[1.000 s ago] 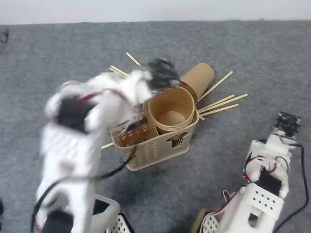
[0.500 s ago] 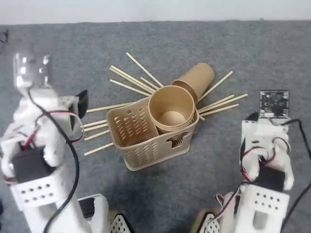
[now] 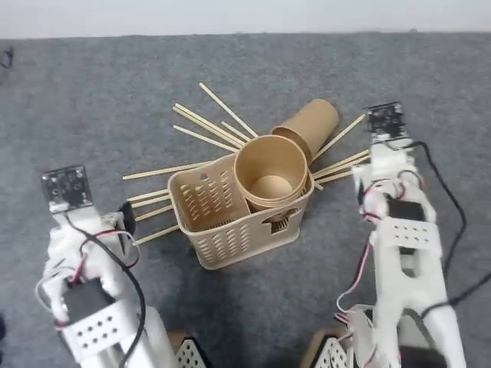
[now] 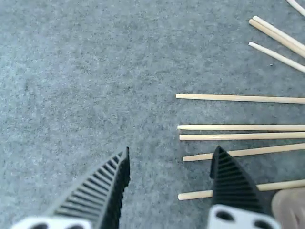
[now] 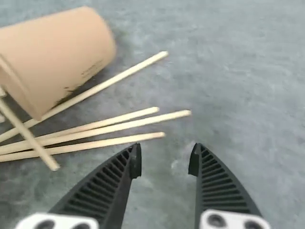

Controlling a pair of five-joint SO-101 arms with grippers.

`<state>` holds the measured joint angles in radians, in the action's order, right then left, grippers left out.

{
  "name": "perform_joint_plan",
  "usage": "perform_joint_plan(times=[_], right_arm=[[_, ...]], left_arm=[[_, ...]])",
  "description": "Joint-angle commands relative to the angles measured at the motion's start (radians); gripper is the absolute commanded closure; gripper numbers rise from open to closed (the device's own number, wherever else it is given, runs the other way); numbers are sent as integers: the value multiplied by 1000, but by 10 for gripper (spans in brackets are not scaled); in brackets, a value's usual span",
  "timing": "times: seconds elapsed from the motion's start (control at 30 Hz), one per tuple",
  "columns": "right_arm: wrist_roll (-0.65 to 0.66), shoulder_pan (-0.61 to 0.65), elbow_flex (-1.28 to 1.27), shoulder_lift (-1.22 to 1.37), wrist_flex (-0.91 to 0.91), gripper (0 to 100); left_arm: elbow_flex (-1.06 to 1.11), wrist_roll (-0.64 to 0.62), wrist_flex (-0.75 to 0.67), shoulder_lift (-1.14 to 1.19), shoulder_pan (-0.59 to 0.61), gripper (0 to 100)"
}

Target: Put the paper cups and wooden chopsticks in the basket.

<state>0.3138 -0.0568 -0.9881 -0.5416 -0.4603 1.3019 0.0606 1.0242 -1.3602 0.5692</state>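
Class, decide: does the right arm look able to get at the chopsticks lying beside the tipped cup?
Probably yes: the right gripper is open just short of the chopsticks, with only bare carpet between.

A grey carpet-like mat (image 3: 92, 92) with a short, fuzzy nap covers the whole work surface, reaching from the near edge of the high view up to the far side. There it meets a pale, plain strip (image 3: 245, 15) that runs straight across the top, wall or bare board, which one is unclear. A small dark object (image 3: 6, 57) sits at the mat's left edge, cut off by the frame and too small to identify
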Motion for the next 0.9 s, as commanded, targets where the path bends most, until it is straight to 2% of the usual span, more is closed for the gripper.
perform_joint_plan(times=[0.0, 0.17, 0.43, 0.87], right_arm=[[5, 84, 52, 15, 33, 815], [11, 160, 60, 15, 39, 815], [61, 246, 66, 68, 145, 815], [61, 237, 308, 383, 150, 816]], left_arm=[[24, -11, -23, -71, 9, 739], [58, -11, -23, -86, 11, 739], [77, -11, -25, -86, 12, 739], [113, -11, -40, -87, 12, 739]])
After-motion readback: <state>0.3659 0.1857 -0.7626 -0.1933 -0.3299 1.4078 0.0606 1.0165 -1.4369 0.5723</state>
